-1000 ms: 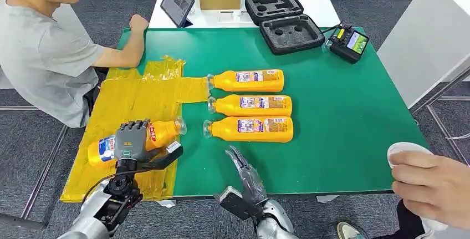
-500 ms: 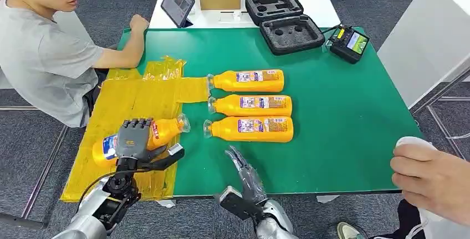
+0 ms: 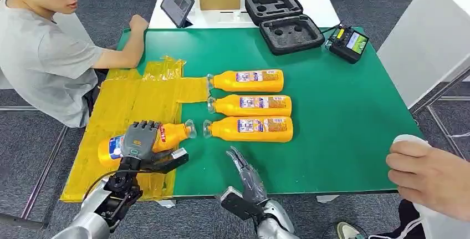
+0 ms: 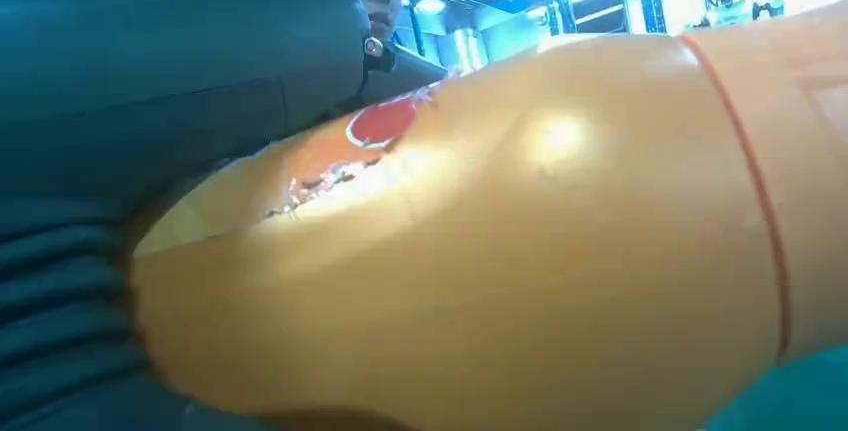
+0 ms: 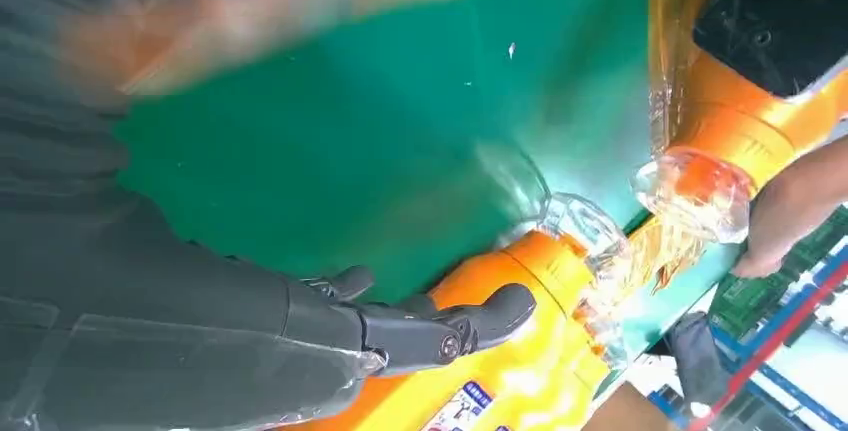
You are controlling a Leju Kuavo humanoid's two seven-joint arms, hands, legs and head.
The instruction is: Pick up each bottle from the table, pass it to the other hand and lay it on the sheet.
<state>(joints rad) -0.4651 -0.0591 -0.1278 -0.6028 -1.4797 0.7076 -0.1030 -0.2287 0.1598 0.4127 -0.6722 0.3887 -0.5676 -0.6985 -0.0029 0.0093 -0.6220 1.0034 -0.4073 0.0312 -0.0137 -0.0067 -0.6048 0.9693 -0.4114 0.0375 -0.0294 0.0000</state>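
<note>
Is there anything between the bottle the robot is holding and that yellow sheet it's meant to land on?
Nothing visible. The left robot hand holds the orange bottle directly over the yellow sheet, with only its clear cap end reaching past the sheet's edge over the green table.

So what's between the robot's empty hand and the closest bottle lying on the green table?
Nothing: in the head view, just bare green table lies between the right robot hand and the nearest bottle.
</note>
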